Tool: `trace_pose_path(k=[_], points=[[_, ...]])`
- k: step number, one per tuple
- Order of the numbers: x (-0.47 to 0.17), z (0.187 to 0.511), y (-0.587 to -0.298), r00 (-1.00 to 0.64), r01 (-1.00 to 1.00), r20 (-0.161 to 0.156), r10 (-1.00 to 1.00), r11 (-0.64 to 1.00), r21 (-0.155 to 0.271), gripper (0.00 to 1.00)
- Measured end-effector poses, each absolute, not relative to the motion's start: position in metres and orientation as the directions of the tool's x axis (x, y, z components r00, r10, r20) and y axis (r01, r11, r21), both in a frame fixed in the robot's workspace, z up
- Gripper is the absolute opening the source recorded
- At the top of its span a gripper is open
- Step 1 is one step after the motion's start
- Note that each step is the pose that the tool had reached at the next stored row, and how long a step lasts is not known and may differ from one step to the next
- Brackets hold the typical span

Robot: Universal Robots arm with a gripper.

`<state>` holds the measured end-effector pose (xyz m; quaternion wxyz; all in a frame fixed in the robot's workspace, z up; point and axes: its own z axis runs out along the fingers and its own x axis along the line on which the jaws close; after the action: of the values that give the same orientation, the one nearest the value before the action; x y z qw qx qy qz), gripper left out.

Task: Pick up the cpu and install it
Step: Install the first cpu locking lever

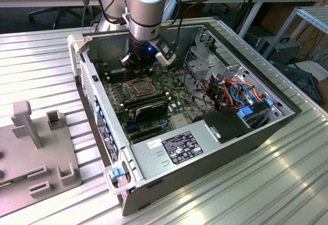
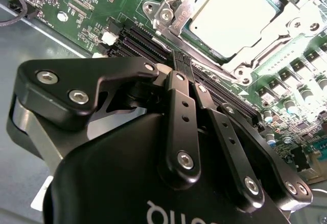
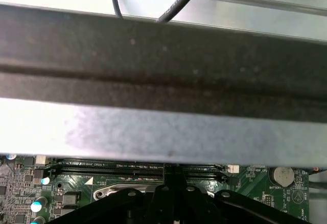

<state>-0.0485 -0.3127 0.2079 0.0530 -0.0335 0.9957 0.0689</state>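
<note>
Hovering low inside the open computer case (image 1: 77, 56), near its back wall, with the gripper (image 2: 182, 63) poised over the black memory slots (image 2: 153, 43) just beside the processor socket (image 2: 286, 27). Fingers (image 2: 180, 106) pressing flat together, clenched on nothing visible between the tips. Sitting in the socket on the green motherboard (image 1: 174, 89), under the metal retaining frame: the cpu (image 2: 240, 12), its pale lid showing in the second wrist view. Looking in the exterior view like a chip already seated, though whether the frame is latched cannot be told. Risking a scrape or bump against the memory slots and the small parts around them, judging by how close the fingertips are hanging over the board. Risking bent socket pins too, should the chip be lying slightly askew and any downward push be landing on it
</note>
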Motion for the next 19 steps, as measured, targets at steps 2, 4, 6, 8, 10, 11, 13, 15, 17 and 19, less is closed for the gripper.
trace_pose_path(k=[2, 4, 6, 8, 10, 11, 13, 15, 17, 19], points=[[-0.0484, 0.2077, -0.3125, -0.992, -0.074, -0.110, -0.059, 0.988, 0.134, 0.11], [-0.0484, 0.2075, -0.3123, -0.992, -0.074, -0.110, -0.060, 0.988, 0.134, 0.11], [-0.0484, 0.2071, -0.3123, -0.992, -0.074, -0.110, -0.059, 0.988, 0.134, 0.11], [-0.0483, 0.2061, -0.3122, -0.992, -0.074, -0.110, -0.059, 0.988, 0.134, 0.11], [-0.0483, 0.2053, -0.3123, -0.992, -0.074, -0.110, -0.059, 0.988, 0.133, 0.11], [-0.0483, 0.2051, -0.3123, -0.992, -0.074, -0.110, -0.059, 0.988, 0.133, 0.11], [-0.0483, 0.2048, -0.3123, -0.992, -0.074, -0.110, -0.059, 0.988, 0.133, 0.11], [-0.0483, 0.2045, -0.3122, -0.992, -0.074, -0.110, -0.059, 0.988, 0.133, 0.11], [-0.0483, 0.2043, -0.3122, -0.992, -0.074, -0.110, -0.059, 0.988, 0.133, 0.11], [-0.0483, 0.2040, -0.3122, -0.992, -0.074, -0.110, -0.059, 0.988, 0.133, 0.11]])
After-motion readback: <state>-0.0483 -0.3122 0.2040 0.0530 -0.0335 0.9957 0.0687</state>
